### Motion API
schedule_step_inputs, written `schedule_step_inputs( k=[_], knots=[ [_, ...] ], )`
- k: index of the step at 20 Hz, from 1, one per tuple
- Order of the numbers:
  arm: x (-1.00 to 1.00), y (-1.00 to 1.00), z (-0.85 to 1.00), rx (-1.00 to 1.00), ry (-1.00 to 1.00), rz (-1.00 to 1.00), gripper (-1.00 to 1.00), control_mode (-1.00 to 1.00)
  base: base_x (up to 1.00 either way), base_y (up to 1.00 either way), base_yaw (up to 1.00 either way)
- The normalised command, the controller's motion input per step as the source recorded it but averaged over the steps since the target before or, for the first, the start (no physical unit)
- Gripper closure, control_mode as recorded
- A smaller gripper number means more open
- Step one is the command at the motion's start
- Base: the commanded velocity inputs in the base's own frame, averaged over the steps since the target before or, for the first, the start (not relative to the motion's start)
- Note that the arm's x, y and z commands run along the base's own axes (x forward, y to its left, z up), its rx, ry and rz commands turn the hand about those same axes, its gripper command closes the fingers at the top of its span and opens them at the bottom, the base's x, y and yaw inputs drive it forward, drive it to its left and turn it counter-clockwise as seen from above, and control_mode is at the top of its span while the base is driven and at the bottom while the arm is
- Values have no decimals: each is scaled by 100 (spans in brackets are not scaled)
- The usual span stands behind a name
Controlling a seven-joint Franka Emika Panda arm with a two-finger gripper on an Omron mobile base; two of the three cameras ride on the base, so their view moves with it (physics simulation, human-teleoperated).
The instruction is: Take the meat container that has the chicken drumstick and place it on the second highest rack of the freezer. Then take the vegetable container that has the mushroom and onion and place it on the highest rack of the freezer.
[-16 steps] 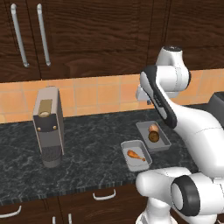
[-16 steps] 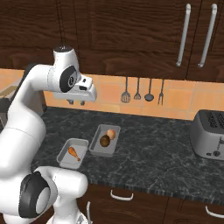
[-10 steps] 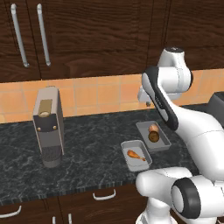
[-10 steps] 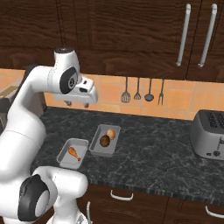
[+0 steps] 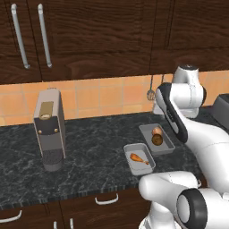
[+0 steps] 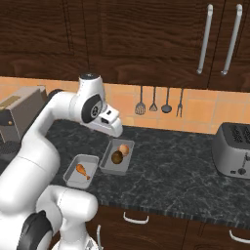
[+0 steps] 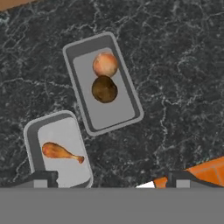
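The arm hangs high above the dark counter [image 6: 185,166], and over the last second it has clearly moved: the hand has shifted and come lower, and the base has stayed put, since the cabinets, coffee machine [image 5: 49,129] and toaster [image 6: 235,150] keep their places. The gripper [image 7: 109,177] looks down from well above both containers, touching neither. Its two tips show at the bottom of the hand view set wide apart, so the jaws are spread and hold nothing.

The meat container [image 7: 57,151] lies on the counter near the front edge, with the chicken drumstick [image 7: 61,152] inside it, thick end to the left in the hand view. Just beside it, farther from the edge, lies the vegetable container [image 7: 131,111], holding the onion [image 7: 105,64] and the mushroom [image 7: 104,89], which touch or nearly touch each other. The two trays sit close but apart.

Nothing has been lifted, so the task seems to be at its very start. The shift reads as the hand lining up over the trays; the next move would likely be a descent toward the rim of the vegetable container.
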Motion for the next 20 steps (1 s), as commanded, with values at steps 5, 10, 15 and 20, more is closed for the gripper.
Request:
schedule_step_inputs(
  k=[5, 10, 15, 20],
  knots=[
    [-6, -21, -73, 11, 2, -24, -100, -100, 0, 0, 0],
    [0, -2, -63, 6, 0, -21, -100, -100, 0, 0, 0],
    [0, -7, -64, 3, 5, -21, -100, -100, 0, 0, 0],
    [0, -18, -55, 7, 10, -17, -100, -100, 0, 0, 0]
  ],
)
